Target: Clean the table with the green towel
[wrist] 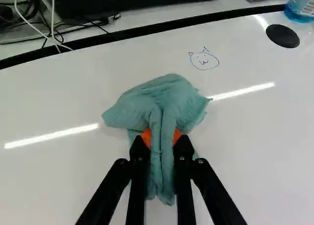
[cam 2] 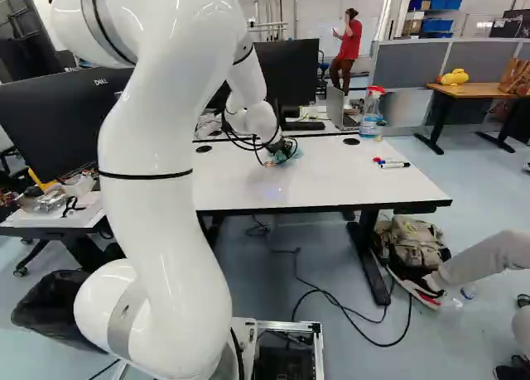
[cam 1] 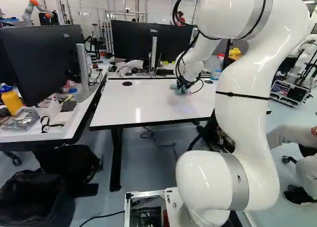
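The gripper [cam 2: 277,155] is low over the white table [cam 2: 348,181] in the right base view. Seen from the wrist, the gripper [wrist: 161,139] is shut on the green towel [wrist: 169,95], with an orange pad on each side of the bunched cloth. The towel spreads out on the tabletop ahead of the fingers, and its folds come back between them. A small blue face drawing [wrist: 204,60] is on the tabletop beyond the towel. Part of the towel [cam 1: 179,89] also shows below the wrist in the left base view.
A spray bottle [cam 2: 372,113] stands at the table's far side, with markers [cam 2: 391,162] lying to the right. Monitors [cam 1: 151,45] stand behind the table. A side desk at the left holds a yellow bottle [cam 1: 11,99]. Another robot [cam 1: 35,10] is far back.
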### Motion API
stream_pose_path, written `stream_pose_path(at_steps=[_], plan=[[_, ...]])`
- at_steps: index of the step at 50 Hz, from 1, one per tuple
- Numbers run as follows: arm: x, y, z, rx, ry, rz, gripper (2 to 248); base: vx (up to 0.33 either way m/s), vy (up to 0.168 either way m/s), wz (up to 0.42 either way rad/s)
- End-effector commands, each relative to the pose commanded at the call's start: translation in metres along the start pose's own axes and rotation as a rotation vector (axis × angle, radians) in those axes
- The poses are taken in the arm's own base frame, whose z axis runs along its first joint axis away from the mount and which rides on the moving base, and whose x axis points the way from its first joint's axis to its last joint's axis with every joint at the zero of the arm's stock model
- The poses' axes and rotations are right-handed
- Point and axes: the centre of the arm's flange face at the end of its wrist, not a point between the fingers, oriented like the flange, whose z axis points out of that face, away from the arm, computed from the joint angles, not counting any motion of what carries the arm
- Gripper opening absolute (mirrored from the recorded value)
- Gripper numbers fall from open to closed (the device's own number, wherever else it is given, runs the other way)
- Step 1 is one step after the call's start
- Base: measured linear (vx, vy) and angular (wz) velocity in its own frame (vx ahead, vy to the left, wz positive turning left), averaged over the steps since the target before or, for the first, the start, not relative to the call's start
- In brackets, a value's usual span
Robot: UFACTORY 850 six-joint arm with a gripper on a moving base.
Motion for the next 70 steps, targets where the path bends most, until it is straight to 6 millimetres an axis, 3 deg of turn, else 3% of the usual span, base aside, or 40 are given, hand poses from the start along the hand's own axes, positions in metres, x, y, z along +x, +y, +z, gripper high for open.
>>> stream_pose_path(at_steps=[11,28,50,70], plan=[[0.007,-0.014,0.008,0.016,0.007,-0.017,60,0.000,0.000,0.000],[-0.006,-0.035,-0.006,0.040,-0.005,-0.044,60,0.000,0.000,0.000],[-0.034,-0.033,-0.035,0.039,-0.029,-0.045,60,0.000,0.000,0.000],[-0.032,-0.038,-0.047,0.046,-0.013,-0.052,60,0.000,0.000,0.000]])
